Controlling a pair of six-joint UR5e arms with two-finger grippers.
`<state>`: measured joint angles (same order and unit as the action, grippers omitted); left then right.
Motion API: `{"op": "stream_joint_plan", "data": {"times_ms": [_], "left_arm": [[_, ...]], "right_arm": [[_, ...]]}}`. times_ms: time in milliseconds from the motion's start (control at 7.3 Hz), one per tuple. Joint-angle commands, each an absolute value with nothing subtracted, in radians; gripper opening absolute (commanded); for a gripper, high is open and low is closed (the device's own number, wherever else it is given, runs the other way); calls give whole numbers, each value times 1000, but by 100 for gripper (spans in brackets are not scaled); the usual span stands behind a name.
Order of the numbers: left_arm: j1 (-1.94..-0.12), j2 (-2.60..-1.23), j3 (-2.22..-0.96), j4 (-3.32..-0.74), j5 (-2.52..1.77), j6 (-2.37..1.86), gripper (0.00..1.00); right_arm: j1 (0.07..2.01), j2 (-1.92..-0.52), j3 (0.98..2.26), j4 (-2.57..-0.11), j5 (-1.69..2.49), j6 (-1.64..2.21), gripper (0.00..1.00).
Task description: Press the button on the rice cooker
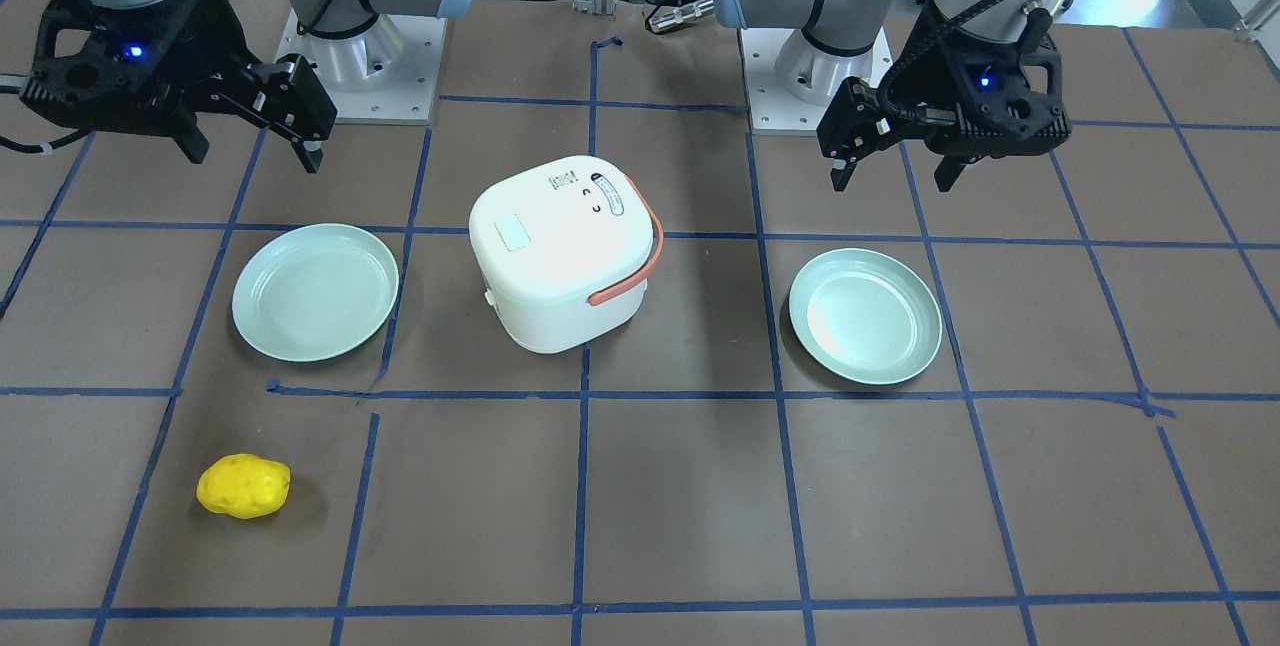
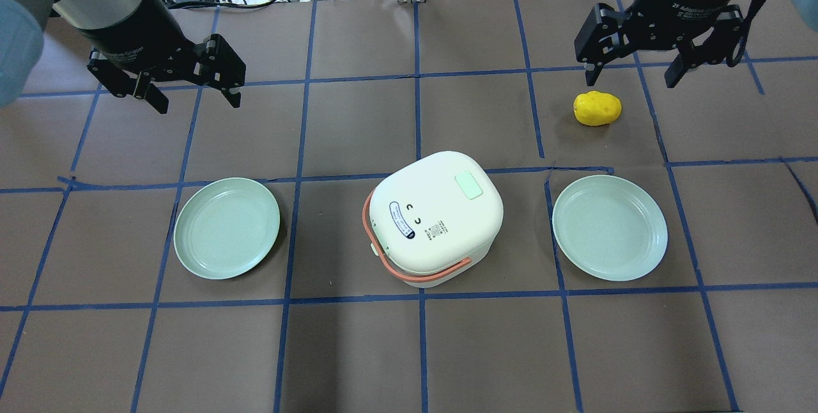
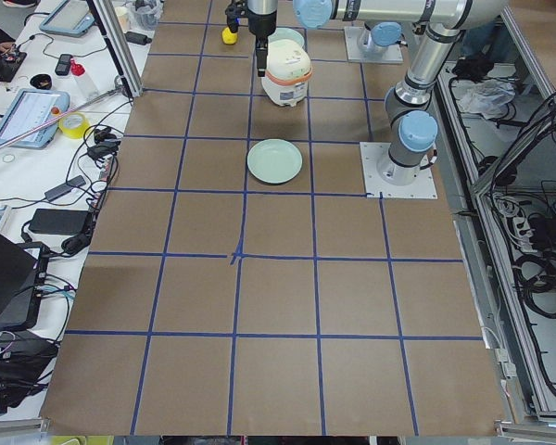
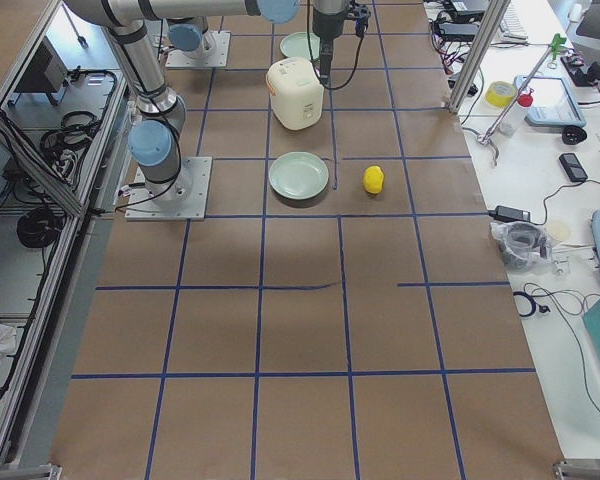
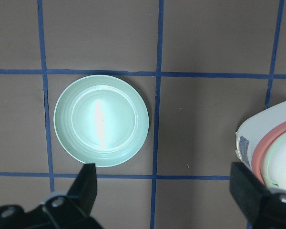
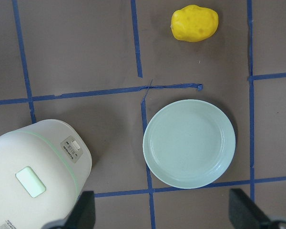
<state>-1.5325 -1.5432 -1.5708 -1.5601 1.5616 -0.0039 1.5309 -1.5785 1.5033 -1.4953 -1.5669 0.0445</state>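
While surveying from overhead, found a brown-papered table (image 2: pixel 358 349) gridded in blue tape, with both arms raised over its far half.

Recorded the left gripper (image 2: pixel 197 101) hanging at far left with fingers spread wide and holding nothing, well apart from the cooker. Recorded the right gripper (image 2: pixel 631 79) hanging at far right, likewise spread wide and empty, above and just beside a yellow potato-shaped item (image 2: pixel 597 108) without touching it.

Located the white rice cooker (image 2: pixel 434 221) upright at table centre, lid shut, orange handle (image 2: pixel 383 259) folded down around its robot-side edge. Noted one pale green plate (image 2: pixel 227 227) on the robot's left of the cooker and another pale green plate (image 2: pixel 609 227) on its right, each apart from it.

Located the button (image 2: pixel 468 185), a small mint rectangle, flush in the lid's top toward the far right corner, opposite the dark-outlined oval label (image 2: pixel 401 220). Found no contact with it.

Judged the task not yet begun. Left to do: bringing one gripper over the lid, lining up a fingertip and descending onto the button. Judged the right gripper the nearer candidate.
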Motion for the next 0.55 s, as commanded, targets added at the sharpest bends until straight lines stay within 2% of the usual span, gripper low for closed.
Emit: {"op": "stream_joint_plan", "data": {"times_ms": [0, 411], "left_arm": [[-1532, -1543, -1571, -1560, 1562, -5, 100], [-1532, -1543, -1571, -1560, 1562, -5, 100]], "right_arm": [[1531, -1578, 1503, -1497, -1565, 44, 100], [1534, -1582, 1488, -1503, -1557, 40, 100]]}}
